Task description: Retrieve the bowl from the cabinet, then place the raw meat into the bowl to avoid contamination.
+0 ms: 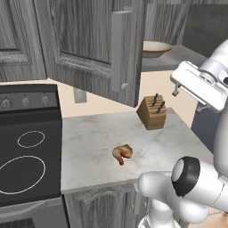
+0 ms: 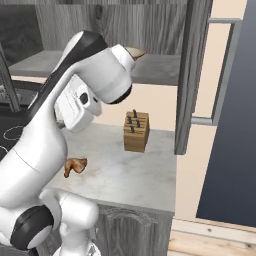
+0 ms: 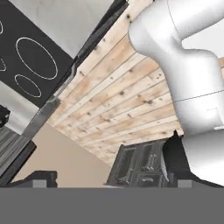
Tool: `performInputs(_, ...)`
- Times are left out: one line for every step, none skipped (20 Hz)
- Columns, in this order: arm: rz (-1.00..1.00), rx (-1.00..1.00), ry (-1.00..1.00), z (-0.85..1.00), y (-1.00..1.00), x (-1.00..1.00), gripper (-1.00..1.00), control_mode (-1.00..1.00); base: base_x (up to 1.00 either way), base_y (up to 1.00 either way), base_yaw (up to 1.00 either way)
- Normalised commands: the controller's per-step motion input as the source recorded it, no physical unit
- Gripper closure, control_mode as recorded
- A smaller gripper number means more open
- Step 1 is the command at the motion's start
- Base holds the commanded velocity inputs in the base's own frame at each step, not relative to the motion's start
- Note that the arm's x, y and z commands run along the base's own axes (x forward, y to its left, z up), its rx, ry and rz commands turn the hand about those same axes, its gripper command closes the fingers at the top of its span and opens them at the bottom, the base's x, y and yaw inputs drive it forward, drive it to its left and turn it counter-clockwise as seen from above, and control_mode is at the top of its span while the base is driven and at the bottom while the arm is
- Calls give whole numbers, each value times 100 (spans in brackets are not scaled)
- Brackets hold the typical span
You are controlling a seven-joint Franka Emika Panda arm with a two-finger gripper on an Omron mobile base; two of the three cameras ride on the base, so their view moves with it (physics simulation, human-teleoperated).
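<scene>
The beige bowl [image 1: 156, 48] with its brown rim sits on the grey shelf [image 1: 180, 58] of the open cabinet [image 1: 89, 44]. In the right base view, part of the bowl [image 2: 135, 51] peeks out behind my arm. The raw meat [image 1: 122, 152] [image 2: 75, 166], a small golden-brown drumstick, lies on the marble counter [image 1: 93, 129]. My hand [image 1: 196, 84] hangs in front of the counter, below the shelf. In the hand view the gripper [image 3: 111, 182] is open, nothing between its widely spaced tips, facing the plank floor.
A wooden knife block [image 1: 152, 112] stands at the back of the counter. The black stove [image 1: 26, 151] adjoins the counter on the left. The cabinet door with its bar handle [image 1: 119, 51] swings out over the counter. A second door [image 2: 192, 75] stands edge-on at the right.
</scene>
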Motion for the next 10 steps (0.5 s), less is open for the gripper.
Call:
performInputs(7, 24, 33, 35, 4, 7, -100, -100, 0, 0, 0)
performInputs(8, 14, 36, 38, 29, 0, -100, -100, 0, 0, 0)
performInputs(8, 11, 37, 22, 49, 0, -100, -100, 0, 0, 0)
performInputs(7, 14, 34, 10, 47, 0, -100, -100, 0, 0, 0)
performInputs(2, 18, 29, 0, 43, 0, -100, -100, 0, 0, 0)
performInputs(1, 22, 25, 0, 43, 0, -100, -100, 0, 0, 0)
performInputs(0, 22, 25, 0, 47, 0, -100, -100, 0, 0, 0)
performInputs(0, 22, 27, 0, 50, 0, -100, -100, 0, 0, 0)
performInputs(0, 22, 24, 2, 54, 0, -100, -100, 0, 0, 0)
performInputs(0, 22, 22, 3, 55, 0, -100, -100, 0, 0, 0)
